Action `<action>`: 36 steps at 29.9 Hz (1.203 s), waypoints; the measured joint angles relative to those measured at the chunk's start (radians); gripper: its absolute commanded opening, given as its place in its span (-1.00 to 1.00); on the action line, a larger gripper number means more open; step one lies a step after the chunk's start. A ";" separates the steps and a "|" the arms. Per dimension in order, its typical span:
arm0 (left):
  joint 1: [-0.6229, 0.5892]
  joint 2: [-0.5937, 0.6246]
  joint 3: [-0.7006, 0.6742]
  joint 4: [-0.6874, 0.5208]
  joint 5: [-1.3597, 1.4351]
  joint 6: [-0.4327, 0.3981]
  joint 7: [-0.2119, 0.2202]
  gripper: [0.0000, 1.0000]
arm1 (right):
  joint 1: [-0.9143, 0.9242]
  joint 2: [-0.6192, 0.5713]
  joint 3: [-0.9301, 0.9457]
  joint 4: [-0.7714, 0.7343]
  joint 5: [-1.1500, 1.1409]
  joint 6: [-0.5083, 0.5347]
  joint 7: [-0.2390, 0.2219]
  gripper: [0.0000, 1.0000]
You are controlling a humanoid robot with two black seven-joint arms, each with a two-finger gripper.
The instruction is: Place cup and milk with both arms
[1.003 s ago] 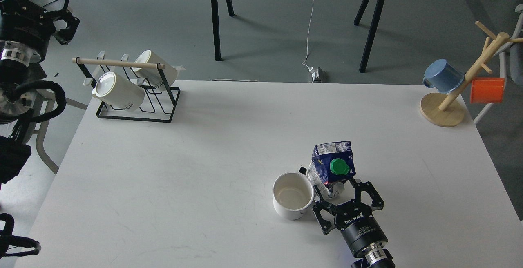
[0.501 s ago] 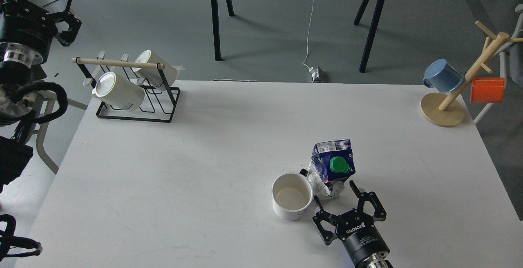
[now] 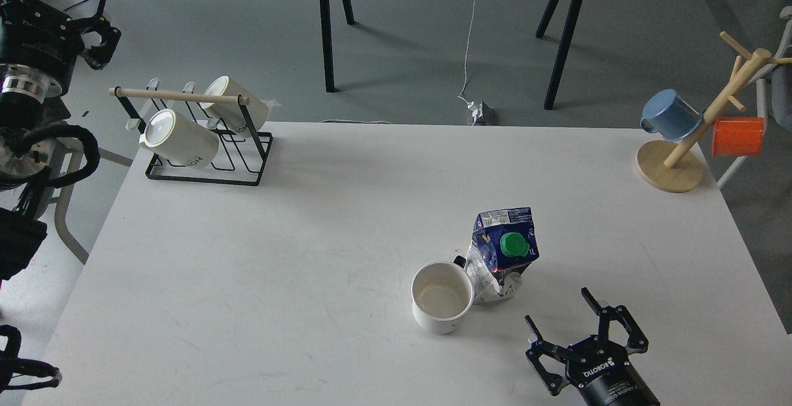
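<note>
White ceramic cup (image 3: 441, 297) stands upright near the front middle of the white bench (image 3: 309, 239), touching the crumpled blue milk carton with green cap (image 3: 504, 254) on its right. Right gripper (image 3: 560, 322) released, fingers spread, apart from the carton. Left gripper (image 3: 99, 28) off-bench; open and empty.

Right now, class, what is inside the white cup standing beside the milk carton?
The white cup looks empty: its pale inner wall and bottom show, with no liquid or object visible. The milk carton stands upright against its right side.
</note>
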 measured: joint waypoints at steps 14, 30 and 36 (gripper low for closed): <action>-0.008 -0.008 0.035 0.003 0.008 -0.066 0.023 0.99 | 0.476 -0.291 0.181 -0.129 -0.001 0.000 0.048 0.98; -0.296 -0.119 0.189 0.317 0.007 -0.080 0.017 0.99 | 1.309 -0.163 -0.120 -1.003 0.006 0.000 -0.007 0.98; -0.324 -0.169 0.192 0.371 0.004 -0.098 0.018 0.99 | 1.483 -0.033 -0.202 -1.236 0.007 0.000 -0.010 0.98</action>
